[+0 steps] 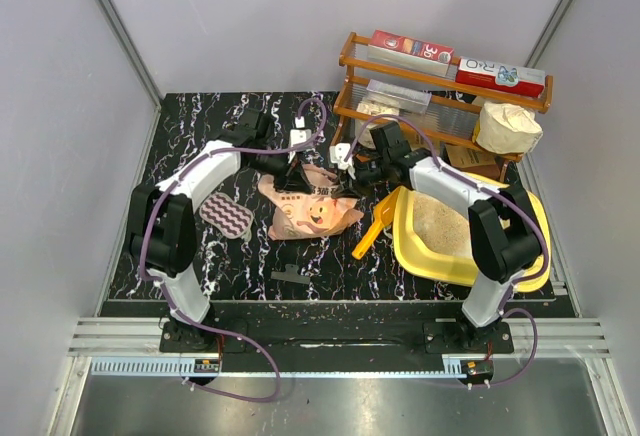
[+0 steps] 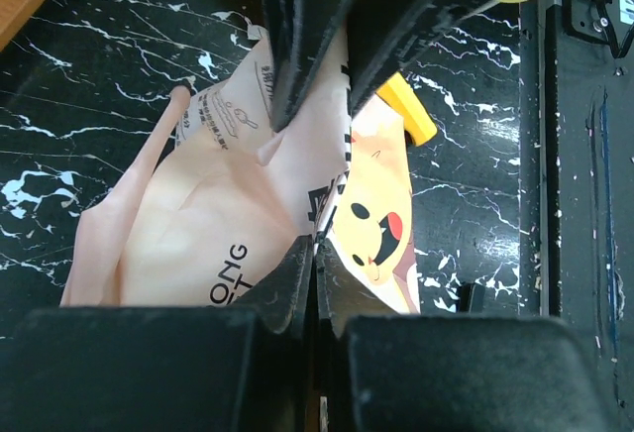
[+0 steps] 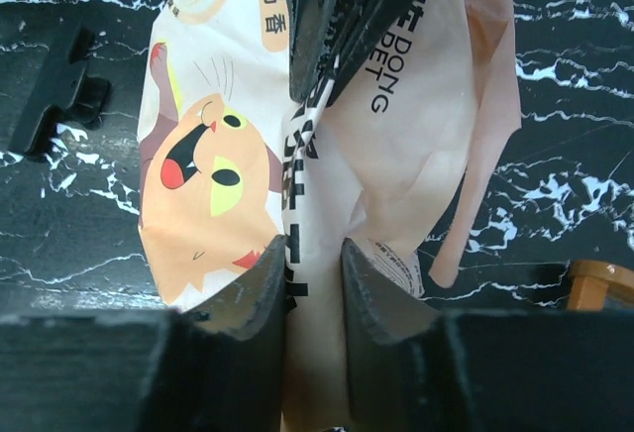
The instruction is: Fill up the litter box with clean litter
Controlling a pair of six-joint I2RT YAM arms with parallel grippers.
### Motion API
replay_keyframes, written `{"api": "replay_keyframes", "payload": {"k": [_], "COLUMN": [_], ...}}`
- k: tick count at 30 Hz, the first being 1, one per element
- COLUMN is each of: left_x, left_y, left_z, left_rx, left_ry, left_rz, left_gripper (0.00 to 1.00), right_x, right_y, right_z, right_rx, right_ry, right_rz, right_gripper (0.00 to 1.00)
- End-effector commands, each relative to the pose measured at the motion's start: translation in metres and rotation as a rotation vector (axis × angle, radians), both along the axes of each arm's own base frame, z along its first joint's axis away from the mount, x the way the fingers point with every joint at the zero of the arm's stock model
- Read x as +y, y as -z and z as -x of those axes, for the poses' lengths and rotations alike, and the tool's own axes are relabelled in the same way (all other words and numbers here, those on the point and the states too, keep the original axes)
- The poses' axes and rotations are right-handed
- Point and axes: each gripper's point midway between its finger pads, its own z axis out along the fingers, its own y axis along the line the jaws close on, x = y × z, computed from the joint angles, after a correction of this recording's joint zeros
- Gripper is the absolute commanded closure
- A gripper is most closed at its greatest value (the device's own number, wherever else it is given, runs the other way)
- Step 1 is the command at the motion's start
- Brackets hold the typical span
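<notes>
The clean litter's peach-orange bag point(image 1: 305, 211) with a cartoon cat face lies on the black marbled table between both arms. My left gripper point(image 1: 295, 178) is shut on the bag's point(image 2: 198, 244) upper edge, its jaws point(image 2: 315, 254) pinched flat on the film. From the other side my right gripper point(image 1: 345, 171) has a fold of the bag point(image 3: 396, 164) between its jaws point(image 3: 315, 264), both pads touching it. The yellow litter box point(image 1: 420, 261) sits to the right, with pale beige litter point(image 1: 440, 224) inside.
An orange scoop point(image 1: 372, 231) leans on the box's left rim. A wooden shelf point(image 1: 440, 106) with boxes and a lumpy white sack point(image 1: 508, 128) stands at the back right. On the table are a striped pad point(image 1: 228, 218) and a black clip point(image 1: 290, 276).
</notes>
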Motion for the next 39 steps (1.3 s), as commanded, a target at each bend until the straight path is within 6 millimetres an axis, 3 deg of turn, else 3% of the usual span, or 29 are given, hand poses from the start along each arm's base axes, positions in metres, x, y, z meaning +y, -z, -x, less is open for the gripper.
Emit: {"api": "replay_keyframes", "payload": {"k": [1,2,3,5,7,11,17,20,23,26,29,32,34,35,36,37,38,39], "left_x": [-0.001,0.004,0.008,0.022,0.035,0.069,0.084,0.09,0.099,0.115,0.128,0.126,0.117,0.107,0.102,0.092,0.085,0.081], "left_y": [-0.032,-0.031,-0.032,-0.028,-0.025,-0.012,0.005,0.008,0.003,-0.01,-0.005,-0.001,-0.006,-0.02,-0.02,-0.028,-0.041,-0.041], "left_z": [-0.013,-0.014,-0.013,-0.009,-0.008,0.003,0.025,0.032,0.028,0.019,0.017,0.025,0.021,0.022,0.025,0.012,0.013,0.013], "left_rx": [-0.062,-0.054,-0.058,-0.064,-0.1,-0.061,-0.019,-0.031,-0.089,-0.189,-0.24,-0.192,-0.209,-0.251,-0.242,-0.322,-0.369,-0.368], "left_ry": [0.014,0.001,0.001,-0.002,0.003,-0.001,0.105,0.127,0.123,0.103,0.071,0.051,0.023,0.02,-0.002,-0.012,-0.016,-0.025], "left_rz": [0.111,0.105,0.099,0.077,0.054,0.0,-0.072,-0.11,-0.173,-0.279,-0.365,-0.345,-0.292,-0.22,-0.189,-0.155,-0.116,-0.094], "left_gripper": [0.97,0.91,0.75,0.65,0.6,0.59,0.71,0.89,0.99,1.0,1.0,1.0,0.84,0.79,0.76,0.66,0.62,0.6], "right_x": [-0.004,-0.004,-0.002,0.002,0.003,0.002,-0.001,-0.003,-0.004,0.001,0.005,0.012,0.019,0.024,0.028,0.031,0.036,0.039], "right_y": [-0.009,-0.01,-0.014,-0.024,-0.03,-0.033,-0.031,-0.028,-0.031,-0.051,-0.059,-0.056,-0.052,-0.052,-0.054,-0.053,-0.055,-0.059], "right_z": [-0.02,-0.02,-0.02,-0.018,-0.018,-0.016,-0.014,-0.01,-0.005,-0.008,-0.01,-0.006,-0.002,0.001,0.001,0.001,0.0,-0.002], "right_rx": [0.069,0.104,0.117,0.15,0.169,0.192,0.242,0.269,0.286,0.301,0.324,0.353,0.357,0.359,0.358,0.373,0.367,0.36], "right_ry": [0.092,0.108,0.111,0.113,0.117,0.131,0.149,0.136,0.117,0.12,0.127,0.121,0.104,0.091,0.083,0.085,0.08,0.078], "right_rz": [-0.013,-0.02,-0.028,-0.054,-0.064,-0.052,-0.026,0.001,0.017,-0.007,-0.025,-0.027,-0.022,-0.023,-0.029,-0.031,-0.041,-0.052], "right_gripper": [0.81,0.86,0.89,0.94,0.97,1.0,1.0,1.0,1.0,1.0,1.0,1.0,1.0,1.0,1.0,1.0,1.0,1.0]}}
